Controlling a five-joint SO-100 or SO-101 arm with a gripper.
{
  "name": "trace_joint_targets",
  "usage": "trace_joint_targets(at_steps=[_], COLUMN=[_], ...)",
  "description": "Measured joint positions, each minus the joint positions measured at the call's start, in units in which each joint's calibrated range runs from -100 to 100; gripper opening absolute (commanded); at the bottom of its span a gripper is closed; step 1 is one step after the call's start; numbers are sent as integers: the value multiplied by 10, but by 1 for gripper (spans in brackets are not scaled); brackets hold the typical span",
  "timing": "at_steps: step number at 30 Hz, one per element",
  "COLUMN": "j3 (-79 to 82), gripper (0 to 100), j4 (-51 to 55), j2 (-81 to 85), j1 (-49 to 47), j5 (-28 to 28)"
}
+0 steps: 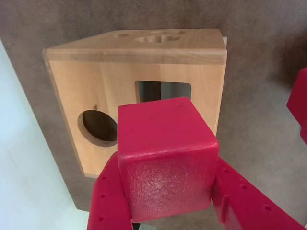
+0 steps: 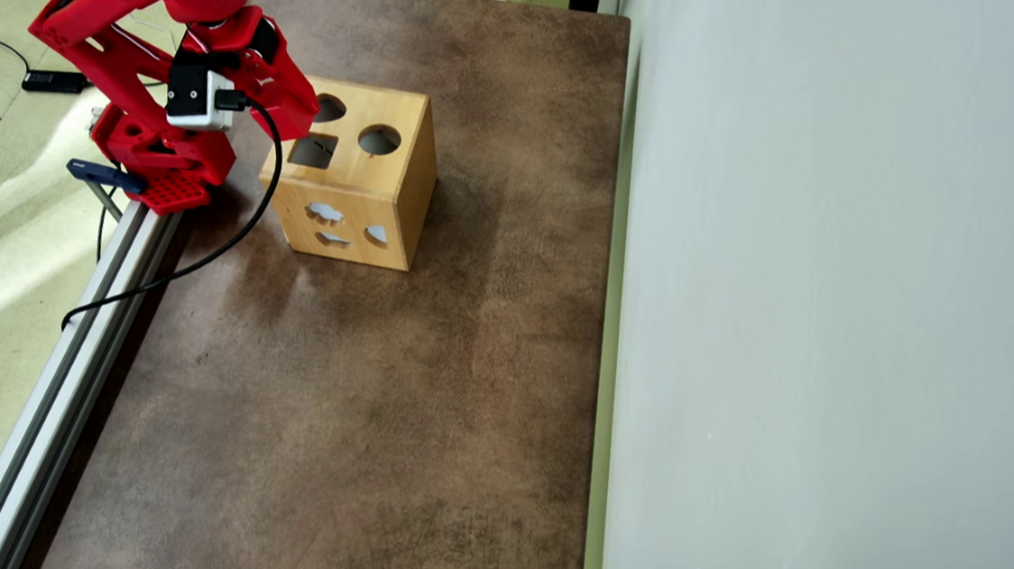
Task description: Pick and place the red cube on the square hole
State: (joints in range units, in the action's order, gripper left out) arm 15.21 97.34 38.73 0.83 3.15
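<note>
In the wrist view the red cube (image 1: 165,158) fills the lower middle, pinched between the two red fingers (image 1: 110,196) of my gripper (image 1: 167,165), which is shut on it. Just beyond it stands the light wooden box (image 1: 67,91). The square hole (image 1: 163,90) shows directly above the cube's far edge, and a round hole (image 1: 98,127) lies to its left. In the overhead view my gripper (image 2: 299,111) hangs over the box (image 2: 412,165) at its left side, beside the square hole (image 2: 313,150). There the arm hides the cube.
The box rests on a brown table top (image 2: 345,406). An aluminium rail (image 2: 62,374) runs along the table's left edge with a black cable (image 2: 223,243) draped over it. A pale wall (image 2: 834,295) borders the right side. The box's front face has more cut-outs (image 2: 325,213).
</note>
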Motion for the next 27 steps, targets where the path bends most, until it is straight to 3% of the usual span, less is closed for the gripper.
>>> trace_joint_targets(at_steps=[27], j3=[14], gripper=[7], j4=[-7], j2=[-55], j1=[0], j5=[0])
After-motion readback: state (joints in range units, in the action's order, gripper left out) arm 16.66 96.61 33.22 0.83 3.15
